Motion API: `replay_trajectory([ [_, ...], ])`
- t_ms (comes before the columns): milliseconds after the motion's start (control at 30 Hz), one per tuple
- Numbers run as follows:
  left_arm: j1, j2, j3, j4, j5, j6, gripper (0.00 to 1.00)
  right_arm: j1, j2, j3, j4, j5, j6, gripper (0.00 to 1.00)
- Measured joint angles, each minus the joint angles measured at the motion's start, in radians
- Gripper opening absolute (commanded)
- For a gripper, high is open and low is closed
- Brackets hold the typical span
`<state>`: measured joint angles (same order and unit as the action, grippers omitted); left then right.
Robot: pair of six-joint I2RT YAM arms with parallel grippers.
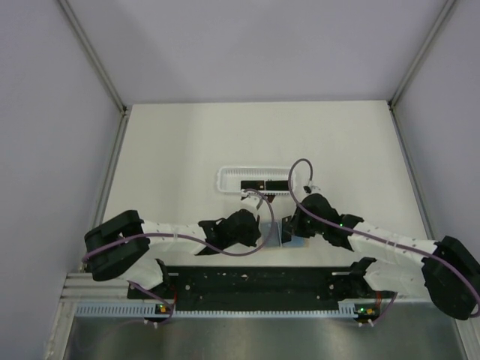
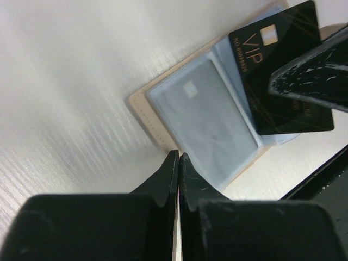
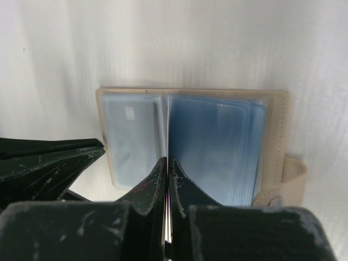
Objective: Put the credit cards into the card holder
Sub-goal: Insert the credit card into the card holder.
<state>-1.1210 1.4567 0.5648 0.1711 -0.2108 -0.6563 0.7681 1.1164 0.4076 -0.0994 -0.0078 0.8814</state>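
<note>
I'm holding a credit card (image 2: pixel 283 70) over the card holder (image 3: pixel 280 130).
Right jaws are clamping it, left jaws closed; next needs lining up with a sleeve (image 3: pixel 209 141).

The left gripper (image 2: pixel 178 156) hides the near edge of the holder (image 2: pixel 206 119). Beyond it, the right gripper's finger (image 2: pixel 312 70) covers the middle of the card (image 2: pixel 272 60), whose small print blurs. The right gripper (image 3: pixel 166 160) likewise masks the holder's near edge and part of its strap (image 3: pixel 293 171). From above, the holder is a sliver between both grippers, and the cards (image 1: pixel 259 184) in the basket (image 1: pixel 225 180) beyond them are too small to count.
</note>
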Motion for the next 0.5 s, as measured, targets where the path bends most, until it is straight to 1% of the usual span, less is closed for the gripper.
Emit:
replay_trajectory([
  [133, 0.0, 0.0, 0.0, 0.0, -0.001, 0.0, 0.0, 0.0, -0.081, 0.002, -0.103, 0.069, -0.008, 0.0],
  [233, 0.0, 0.0, 0.0, 0.0, 0.0, 0.0, 0.0, 0.0, -0.116, 0.005, -0.162, 0.094, -0.01, 0.0],
  [500, 0.0, -0.002, 0.0, 0.0, 0.0, 0.0, 0.0, 0.0, -0.129, 0.006, -0.207, 0.098, -0.01, 0.0],
])
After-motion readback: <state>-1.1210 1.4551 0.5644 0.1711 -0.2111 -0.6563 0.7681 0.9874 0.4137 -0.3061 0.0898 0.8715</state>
